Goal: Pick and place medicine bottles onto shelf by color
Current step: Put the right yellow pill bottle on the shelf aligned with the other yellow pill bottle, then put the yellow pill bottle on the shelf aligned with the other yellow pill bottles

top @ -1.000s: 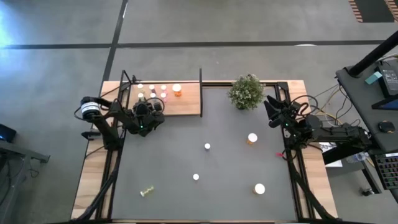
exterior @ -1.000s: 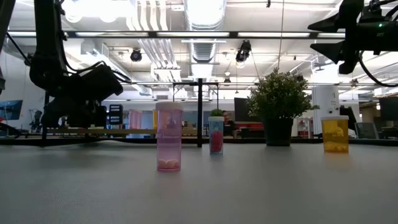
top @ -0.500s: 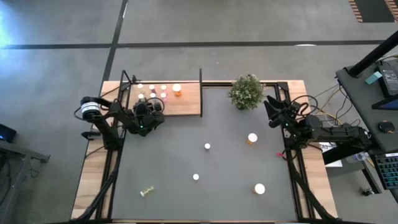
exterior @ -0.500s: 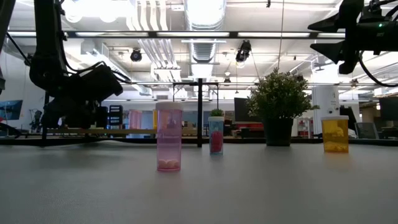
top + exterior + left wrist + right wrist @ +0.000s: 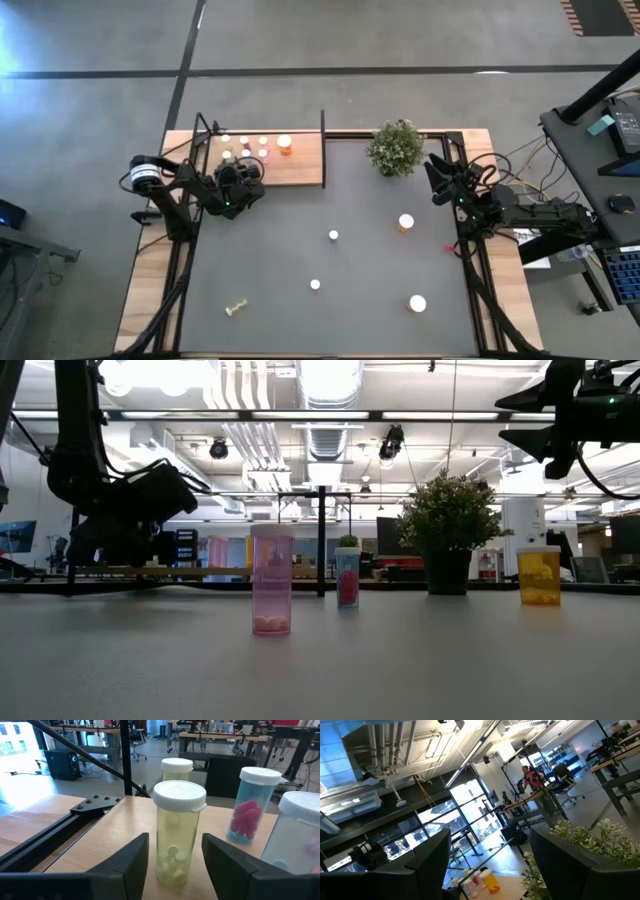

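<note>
light-wood shelf (image 5: 100,840) holds a yellow-green bottle (image 5: 178,832) between the released left pincer's (image 5: 175,857) fingers.

Up top, the high view looks straight down on the whole table (image 5: 330,260) — both arms, the shelf (image 5: 285,160) at the far left corner and the potted plant (image 5: 396,147) all in one frame. Down at table height, the low view faces level across the surface into the room, very near a pink bottle (image 5: 272,579), and shares that plant (image 5: 449,530) with the overhead. The left wrist view sits close on the shelf board, a yellow-green bottle (image 5: 178,832) right before it. The right wrist view tilts up toward the ceiling — catching the plant's leaves (image 5: 587,842) and the shelf's bottles far off.
</note>
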`<state>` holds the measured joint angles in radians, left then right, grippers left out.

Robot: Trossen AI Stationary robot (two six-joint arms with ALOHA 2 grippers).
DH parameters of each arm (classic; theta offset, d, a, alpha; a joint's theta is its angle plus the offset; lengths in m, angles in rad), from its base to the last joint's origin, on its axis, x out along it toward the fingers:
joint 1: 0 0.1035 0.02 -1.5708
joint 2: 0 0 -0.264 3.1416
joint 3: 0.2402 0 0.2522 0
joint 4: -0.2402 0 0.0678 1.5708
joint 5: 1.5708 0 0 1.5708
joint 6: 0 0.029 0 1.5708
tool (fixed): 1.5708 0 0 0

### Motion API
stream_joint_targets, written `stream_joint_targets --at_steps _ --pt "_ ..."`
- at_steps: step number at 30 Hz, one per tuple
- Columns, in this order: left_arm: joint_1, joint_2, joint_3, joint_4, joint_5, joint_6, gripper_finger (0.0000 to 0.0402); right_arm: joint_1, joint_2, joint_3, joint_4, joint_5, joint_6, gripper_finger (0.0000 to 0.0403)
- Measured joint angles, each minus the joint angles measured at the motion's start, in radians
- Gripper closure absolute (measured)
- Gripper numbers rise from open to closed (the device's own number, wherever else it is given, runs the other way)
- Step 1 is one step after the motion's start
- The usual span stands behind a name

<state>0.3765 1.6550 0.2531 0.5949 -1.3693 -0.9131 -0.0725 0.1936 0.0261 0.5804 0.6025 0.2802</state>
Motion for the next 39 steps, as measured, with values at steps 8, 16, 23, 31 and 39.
stream_joint_targets --at_steps 8,16,23,31,39 --pt "-0.026 -0.002 -0.001 0.0 0.034 0.049 0.0228 0.0 0.0 0.0 0.0 0.0 0.0 0.0142" --pt "-0.039 -0.022 -0.037 -0.001 0.051 0.072 0.0228 0.0 0.0 0.0 0.0 0.0 0.0 0.0142" --pt "-0.039 -0.06 -0.068 -0.008 0.058 0.109 0.0228 0.0 0.0 0.0 0.0 0.0 0.0 0.0142" --pt "-0.042 -0.161 -0.074 -0.116 0.137 0.108 0.0228 0.0 0.0 0.0 0.0 0.0 0.0 0.0142" --pt "-0.054 -0.362 -0.075 -0.353 0.258 0.119 0.0228 0.0 0.0 0.0 0.0 0.0 0.0 0.0142"
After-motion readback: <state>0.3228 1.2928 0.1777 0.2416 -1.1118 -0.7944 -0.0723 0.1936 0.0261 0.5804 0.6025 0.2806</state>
